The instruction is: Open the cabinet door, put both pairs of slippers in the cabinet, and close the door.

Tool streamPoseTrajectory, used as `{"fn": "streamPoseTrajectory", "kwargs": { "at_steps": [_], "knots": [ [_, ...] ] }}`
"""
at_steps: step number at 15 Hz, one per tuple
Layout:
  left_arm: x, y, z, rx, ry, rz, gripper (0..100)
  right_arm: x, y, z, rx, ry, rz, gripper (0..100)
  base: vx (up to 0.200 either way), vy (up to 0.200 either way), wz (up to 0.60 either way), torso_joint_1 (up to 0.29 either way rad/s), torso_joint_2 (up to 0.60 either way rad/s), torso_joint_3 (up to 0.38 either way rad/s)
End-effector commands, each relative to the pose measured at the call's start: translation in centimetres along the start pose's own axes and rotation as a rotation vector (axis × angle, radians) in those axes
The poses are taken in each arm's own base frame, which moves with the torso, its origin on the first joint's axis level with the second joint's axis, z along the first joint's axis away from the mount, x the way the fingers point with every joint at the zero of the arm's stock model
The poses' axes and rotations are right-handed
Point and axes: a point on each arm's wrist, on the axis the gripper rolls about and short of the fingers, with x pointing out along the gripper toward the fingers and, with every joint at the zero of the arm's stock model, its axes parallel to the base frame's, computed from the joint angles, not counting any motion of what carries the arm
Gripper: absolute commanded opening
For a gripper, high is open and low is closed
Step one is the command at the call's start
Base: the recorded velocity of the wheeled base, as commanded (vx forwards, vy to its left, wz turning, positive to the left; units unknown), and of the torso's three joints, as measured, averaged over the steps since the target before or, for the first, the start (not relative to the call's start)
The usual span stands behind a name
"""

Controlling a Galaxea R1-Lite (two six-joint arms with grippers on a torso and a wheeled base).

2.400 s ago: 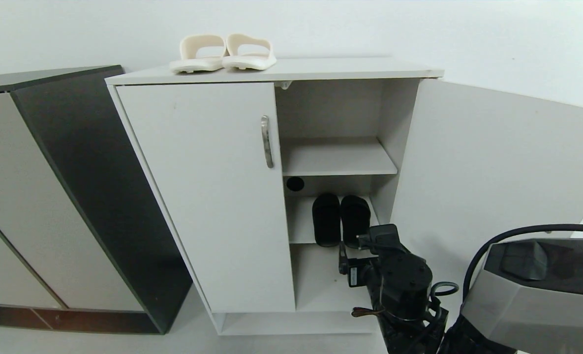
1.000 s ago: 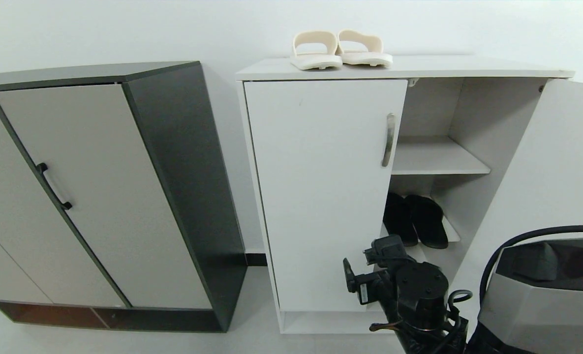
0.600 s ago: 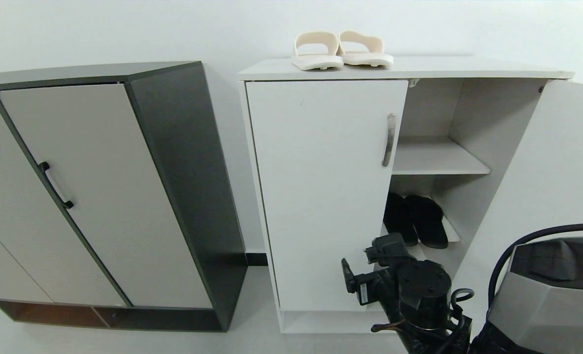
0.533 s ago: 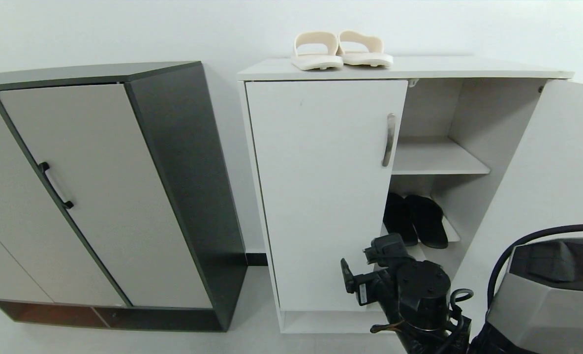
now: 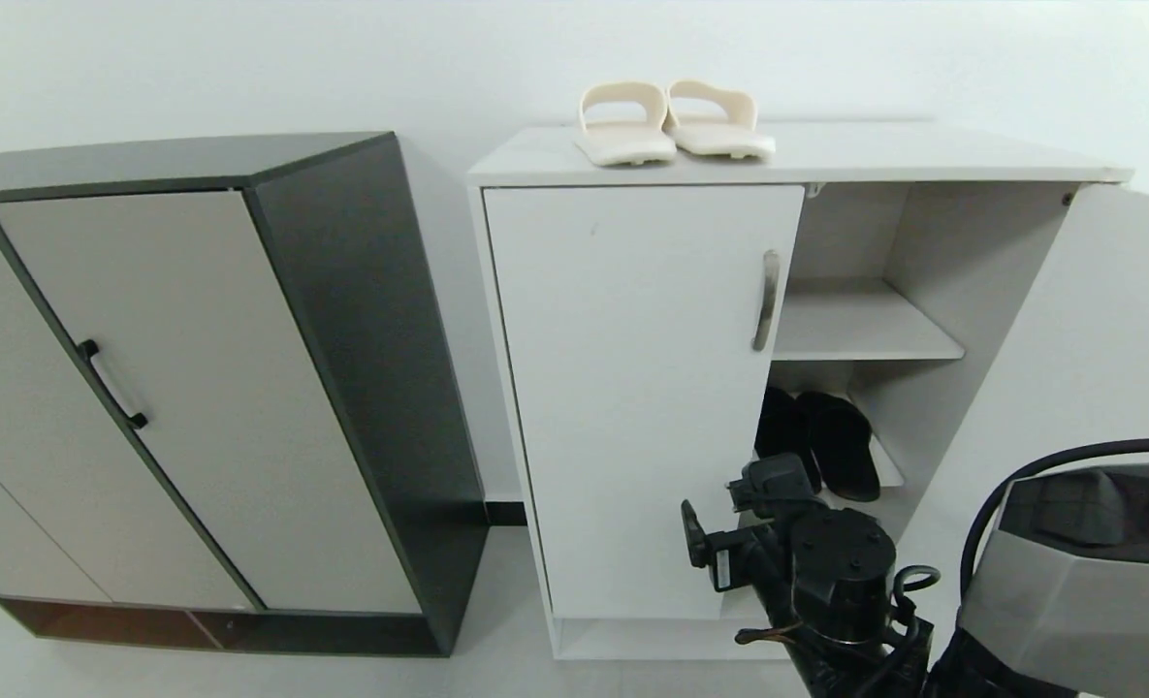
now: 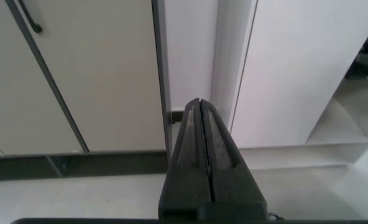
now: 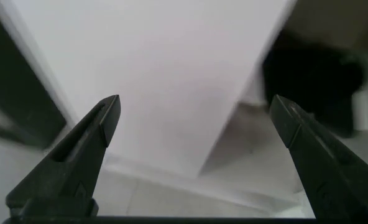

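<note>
Cream slippers [image 5: 681, 139], two, atop cabinet [image 5: 923, 150]; black slippers [image 5: 826, 444], two, inside.

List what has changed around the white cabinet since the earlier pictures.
The camera swung, so the white cabinet now sits right of centre; the things themselves did not move. Nothing was taken or let go. The cream slippers stay on its top, the black slippers on a shelf inside, right door open, left door shut.

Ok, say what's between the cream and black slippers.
Head view: the cabinet top and a bare shelf separate the cream slippers from the black slippers.
</note>
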Motion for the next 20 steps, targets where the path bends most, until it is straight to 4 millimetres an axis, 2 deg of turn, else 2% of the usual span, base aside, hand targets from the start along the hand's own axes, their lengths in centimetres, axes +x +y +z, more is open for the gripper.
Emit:
{"fn": "streamPoseTrajectory", "kwargs": {
  "at_steps": [1,9,20],
  "knots": [
    [0.0,0.0,0.0,0.002,0.002,0.001,0,0.1,0.2,-0.7,-0.012,0.018,0.003,100,0.0,0.0,0.0,0.041,-0.56,-0.359],
    [0.0,0.0,0.0,0.009,0.001,0.002,0,-0.1,0.0,-1.8,-0.031,0.047,0.002,100,0.0,0.0,0.0,0.119,-0.47,-0.341],
    [0.0,0.0,0.0,-0.003,0.001,0.001,0,0.3,0.0,-1.9,-0.034,0.044,-0.001,100,0.0,0.0,0.0,0.186,-0.5,-0.313]
  ]
}}
